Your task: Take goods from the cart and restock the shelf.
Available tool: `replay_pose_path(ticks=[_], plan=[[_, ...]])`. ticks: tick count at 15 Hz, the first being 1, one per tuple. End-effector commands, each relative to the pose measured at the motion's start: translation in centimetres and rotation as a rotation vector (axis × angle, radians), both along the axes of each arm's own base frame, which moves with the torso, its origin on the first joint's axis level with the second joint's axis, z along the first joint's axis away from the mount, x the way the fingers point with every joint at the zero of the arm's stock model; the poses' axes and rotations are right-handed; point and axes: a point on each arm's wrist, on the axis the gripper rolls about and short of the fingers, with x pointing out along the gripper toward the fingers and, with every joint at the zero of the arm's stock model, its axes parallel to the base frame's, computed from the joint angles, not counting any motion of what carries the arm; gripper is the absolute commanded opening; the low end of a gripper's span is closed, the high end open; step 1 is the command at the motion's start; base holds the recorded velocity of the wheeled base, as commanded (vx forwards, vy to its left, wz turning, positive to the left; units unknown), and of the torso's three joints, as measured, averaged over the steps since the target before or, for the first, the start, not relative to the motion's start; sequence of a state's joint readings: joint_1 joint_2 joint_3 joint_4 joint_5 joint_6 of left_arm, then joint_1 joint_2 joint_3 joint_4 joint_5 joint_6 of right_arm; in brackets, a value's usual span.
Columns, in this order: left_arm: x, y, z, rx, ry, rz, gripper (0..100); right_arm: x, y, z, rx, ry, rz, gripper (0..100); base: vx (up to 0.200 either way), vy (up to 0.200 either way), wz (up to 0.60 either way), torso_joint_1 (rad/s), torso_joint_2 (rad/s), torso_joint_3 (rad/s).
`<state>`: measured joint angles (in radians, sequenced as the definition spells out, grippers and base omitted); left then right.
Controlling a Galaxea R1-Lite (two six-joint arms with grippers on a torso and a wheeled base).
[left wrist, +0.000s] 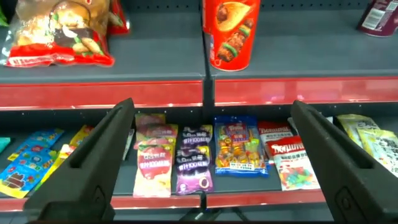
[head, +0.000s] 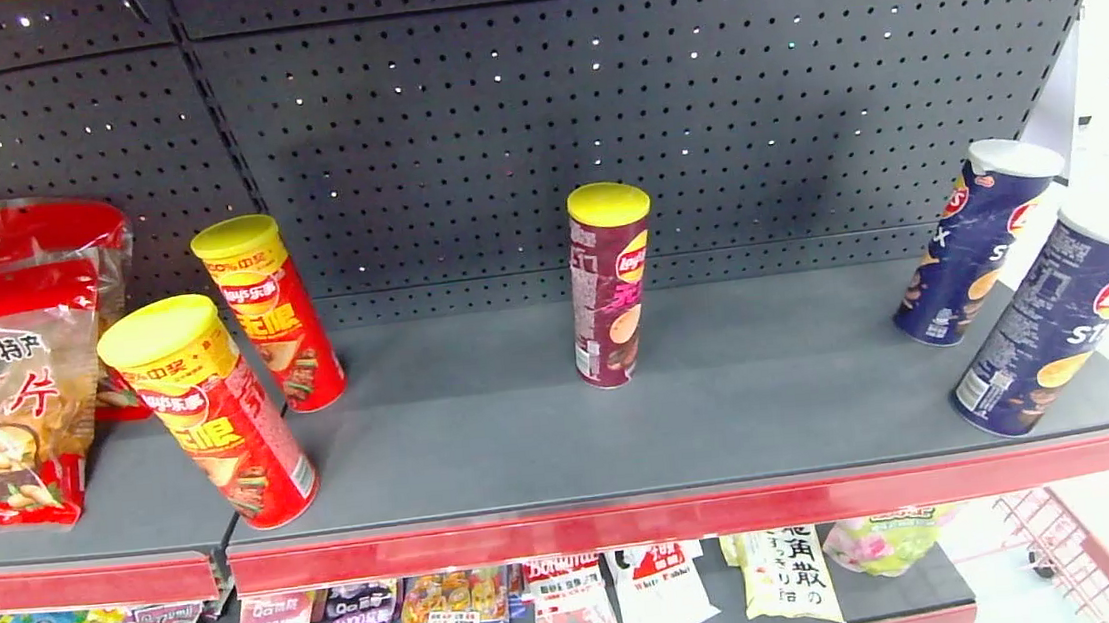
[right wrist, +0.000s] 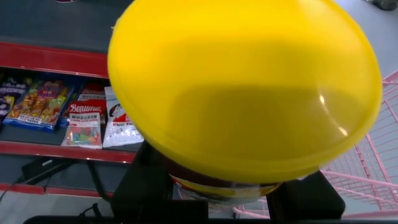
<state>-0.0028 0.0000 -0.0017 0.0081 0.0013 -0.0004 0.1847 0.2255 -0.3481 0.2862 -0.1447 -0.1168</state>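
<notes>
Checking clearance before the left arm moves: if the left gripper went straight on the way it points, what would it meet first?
Probably the snack packets on the lower shelf, below the red shelf edge; the open left gripper frames them, though depth is unclear.

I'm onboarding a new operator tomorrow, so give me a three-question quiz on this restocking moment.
1. True or false: the left gripper grips a snack bag.
2. How many blue cans with white lids stand on the upper shelf? A) one B) two C) three
3. Fill in: the right gripper holds a can whose lid is ____.
Key: 1 false, its fingers are apart and empty; 2 B; 3 yellow.
</notes>
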Motion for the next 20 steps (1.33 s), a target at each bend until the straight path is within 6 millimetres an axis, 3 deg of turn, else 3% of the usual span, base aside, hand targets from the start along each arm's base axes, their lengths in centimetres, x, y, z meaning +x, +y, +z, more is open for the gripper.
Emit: replay_pose_path(ticks=[1,6,7,8,10,11,12,15,18,20], plan=[[0.2,0.0,0.0,0.000,0.030,-0.002,100,-0.7,-0.1,-0.4,0.008,-0.046,0.006,0,0.000,0.000,0.00,0.000,0.00,0.000],[0.3,-0.2,0.1,0.052,0.032,-0.118,100,-1.2,-0.2,-1.8,0.010,-0.078,0.028,0,0.000,0.000,0.00,0.000,0.00,0.000],[-0.1,-0.3,4.4,-0.009,-0.067,-0.183,100,-1.1,-0.1,-2.0,0.011,-0.070,0.043,0,0.000,0.000,0.00,0.000,0.00,0.000],[1.7,-0.4,11.6,-0.137,-0.049,-0.237,100,-1.1,-0.1,-2.0,0.011,-0.070,0.050,0,0.000,0.000,0.00,0.000,0.00,0.000],[3.3,-0.6,19.4,-0.202,-0.125,-0.315,100,-1.0,-0.1,-2.3,0.009,-0.058,0.053,0,0.000,0.000,0.00,0.000,0.00,0.000],[4.3,-1.1,20.1,-0.071,-0.112,-0.494,100,-0.9,-0.1,-2.6,0.007,-0.044,0.051,0,0.000,0.000,0.00,0.000,0.00,0.000],[5.0,-1.5,19.2,0.021,-0.078,-0.630,100,-0.9,-0.1,-2.7,0.006,-0.041,0.050,0,0.000,0.000,0.00,0.000,0.00,0.000],[9.3,-2.6,19.0,0.056,0.028,-0.773,100,-0.4,0.0,-2.8,-0.021,-0.005,0.050,0,0.000,0.000,0.00,0.000,0.00,0.000],[13.8,-5.8,17.4,0.155,0.137,-0.939,100,-0.2,0.0,-3.5,-0.024,0.023,0.055,0,0.000,0.000,0.00,0.000,0.00,0.000],[17.8,-9.5,16.4,0.219,0.145,-0.950,100,-0.1,0.0,-3.5,-0.021,0.031,0.054,0,0.000,0.000,0.00,0.000,0.00,0.000]])
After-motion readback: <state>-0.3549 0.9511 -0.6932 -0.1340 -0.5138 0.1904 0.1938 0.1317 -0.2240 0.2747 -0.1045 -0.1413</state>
